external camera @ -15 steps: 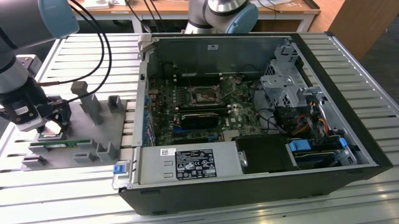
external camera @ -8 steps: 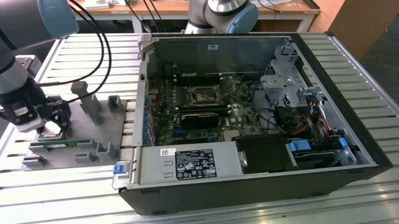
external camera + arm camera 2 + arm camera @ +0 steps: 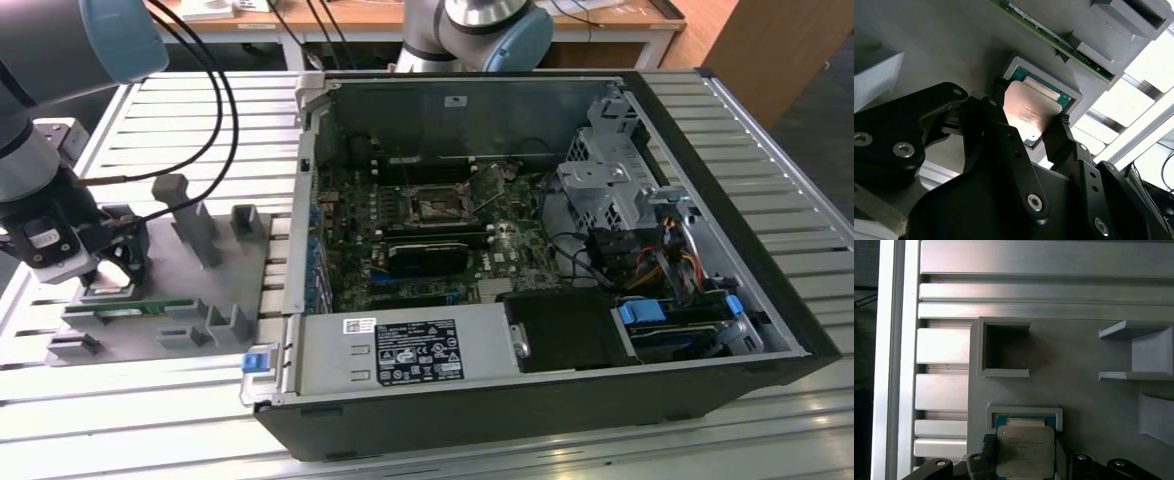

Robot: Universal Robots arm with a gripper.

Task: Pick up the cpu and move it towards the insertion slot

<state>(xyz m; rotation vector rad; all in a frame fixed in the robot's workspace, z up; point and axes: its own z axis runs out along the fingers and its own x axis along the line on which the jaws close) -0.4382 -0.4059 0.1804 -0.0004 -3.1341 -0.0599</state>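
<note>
Step in hand: the grasp, at the pick-up end of the task. The black two-finger gripper [image 3: 1030, 104] is sitting low over the flat grey plastic parts fixture [image 3: 187, 300], on the exterior view's left. Its fingers [image 3: 1004, 130] are pressing on opp. edges of the cpu [image 3: 1031, 112], a small square chip w/ silvery metal top and green rim. So the claw is narrow and clamping the chip.

The cpu is lying in or just over its square grey nest [image 3: 1024, 411]; can't tell if it's lifting clear yet. The insertion slot [image 3: 437, 208], a square shiny-framed socket w/ dark centre, is sitting on the green motherboard [image 3: 507, 250] inside the open black computer case [image 3: 534, 400], well apart from the gripper.

Next move, as I'm judging it, is calling for a straight lift, since the nest walls are hugging the chip on all sides.

Room: grey upright posts [image 3: 174, 200] and a thin green memory stick [image 3: 127, 308] are standing near the gripper. The case's side wall [image 3: 310, 190] is rising between fixture and socket, so travel is needing height.
</note>
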